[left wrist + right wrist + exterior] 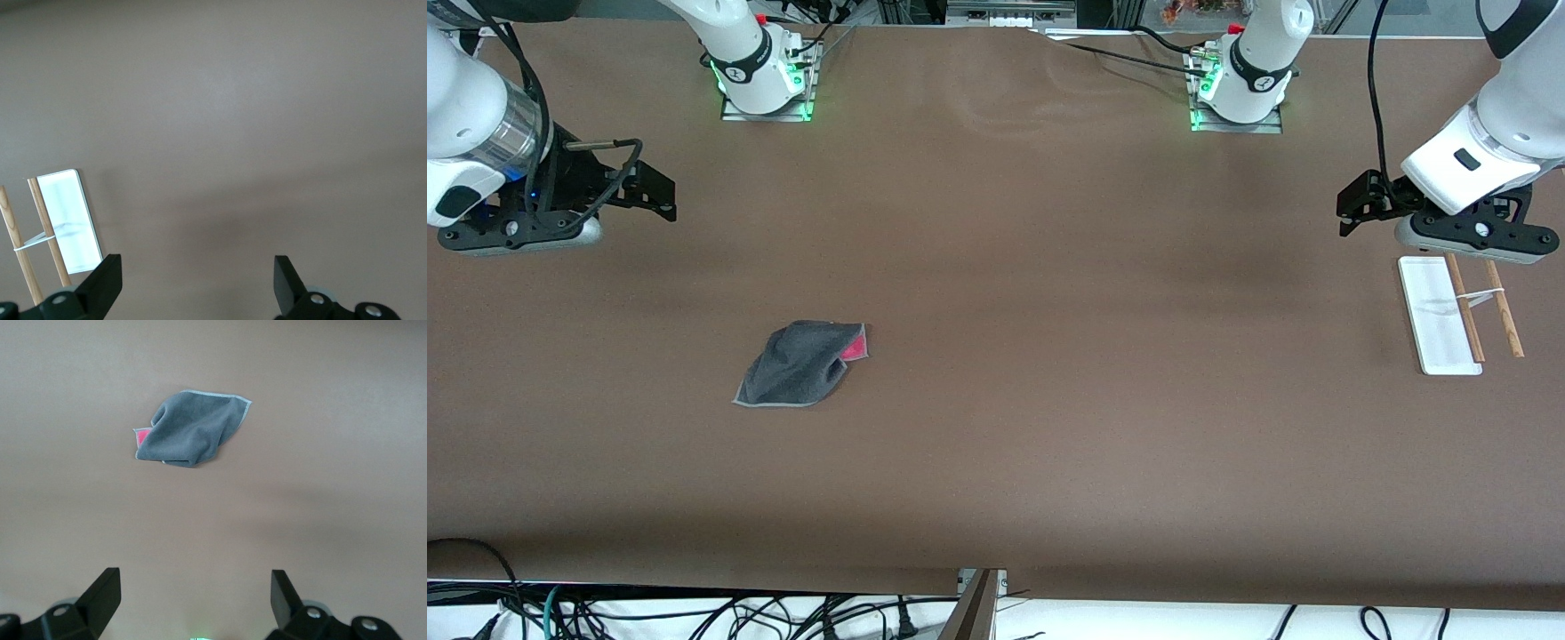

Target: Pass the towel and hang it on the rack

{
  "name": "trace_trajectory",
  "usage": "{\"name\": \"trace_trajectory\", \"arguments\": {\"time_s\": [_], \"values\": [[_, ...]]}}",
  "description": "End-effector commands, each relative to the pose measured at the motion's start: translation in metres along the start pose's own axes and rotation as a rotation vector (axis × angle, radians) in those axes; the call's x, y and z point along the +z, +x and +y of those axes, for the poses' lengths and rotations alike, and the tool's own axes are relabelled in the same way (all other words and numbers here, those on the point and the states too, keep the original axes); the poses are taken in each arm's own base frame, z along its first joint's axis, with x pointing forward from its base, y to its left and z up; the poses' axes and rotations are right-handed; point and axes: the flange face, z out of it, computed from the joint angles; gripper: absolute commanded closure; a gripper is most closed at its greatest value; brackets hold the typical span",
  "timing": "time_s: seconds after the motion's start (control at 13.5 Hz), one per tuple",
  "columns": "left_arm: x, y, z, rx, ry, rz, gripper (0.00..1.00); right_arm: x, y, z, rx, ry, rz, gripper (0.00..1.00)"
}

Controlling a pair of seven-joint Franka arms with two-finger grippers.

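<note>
The towel (800, 364) lies crumpled on the brown table (1049, 400), toward the right arm's end, with its grey side up and a small pink-red part showing at one edge; nothing touches it. The rack (1458, 313) stands well apart from it, at the left arm's end of the table, with its white base flat on the surface and its two thin wooden rods (1485, 307) bare, so no cloth hangs there yet. From this layout, the task seems to be at its very first step: the pick-up of the towel is not yet done, and the pass and the hanging are both ahead. The right gripper (660, 191) hangs in the air over the bare table at its own end, with its fingers spread wide and nothing between them; in the right wrist view the towel (192, 428) is seen some way ahead of the open jaws. The left gripper (1352, 209) is up over the table just beside the rack, also open wide and empty, and this arm seems to wait. The next move probably calls for the right gripper to come over the towel, go down and pinch a raised fold, because soft cloth can slip from a shallow grip. There are no containers on the table, so nothing is held in one.
</note>
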Motion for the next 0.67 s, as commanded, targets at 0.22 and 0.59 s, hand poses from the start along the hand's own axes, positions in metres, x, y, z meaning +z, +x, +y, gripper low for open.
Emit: {"name": "trace_trajectory", "arguments": {"time_s": [0.22,0.59], "values": [[-0.0033,-0.0029,-0.0001,-0.009,-0.027,-0.003,0.00,-0.0050,0.0008,0.0022,-0.024,-0.042,0.012,0.01],[-0.0026,-0.0030,-0.0001,-0.009,-0.027,-0.005,0.00,-0.0003,0.0000,-0.0039,-0.030,-0.042,-0.002,0.01]]}}
